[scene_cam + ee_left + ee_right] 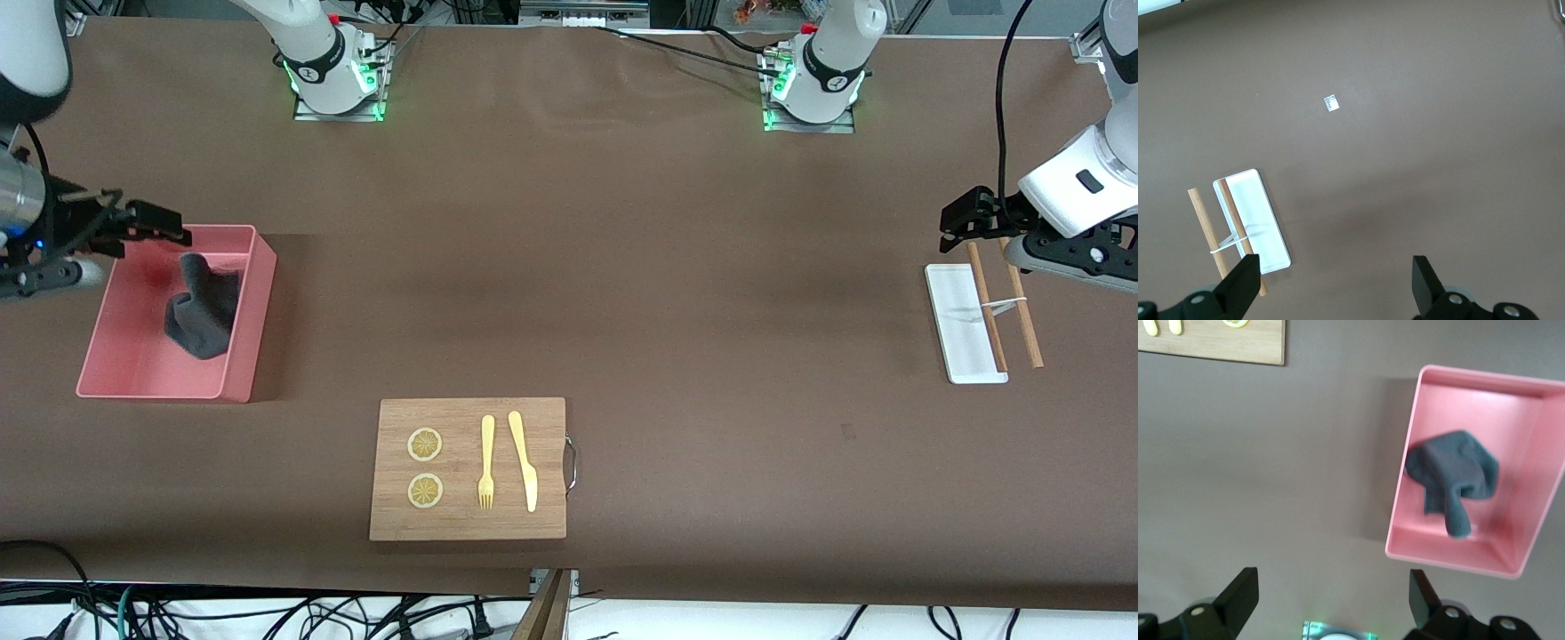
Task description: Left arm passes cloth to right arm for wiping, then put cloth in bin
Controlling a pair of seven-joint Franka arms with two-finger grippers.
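The charcoal-grey cloth (203,307) lies crumpled inside the pink bin (244,338), which stands at the right arm's end of the table. Nothing holds the cloth. Both also show in the right wrist view, the cloth (1455,473) against the bin's inner wall (1531,473). My right gripper (164,227) is open and empty, up in the air at the bin's rim; its wrist view (1331,587) shows bare table between the fingers. My left gripper (965,218) is open and empty, over the table at the left arm's end, beside the white tray; it also shows in its wrist view (1336,273).
A wooden board (462,507) with two lemon slices, a fork and a knife lies near the front camera. A small flat white tray (956,324) with two banded wooden sticks (1022,311) lies at the left arm's end. A small pale scrap (1331,103) lies on the table.
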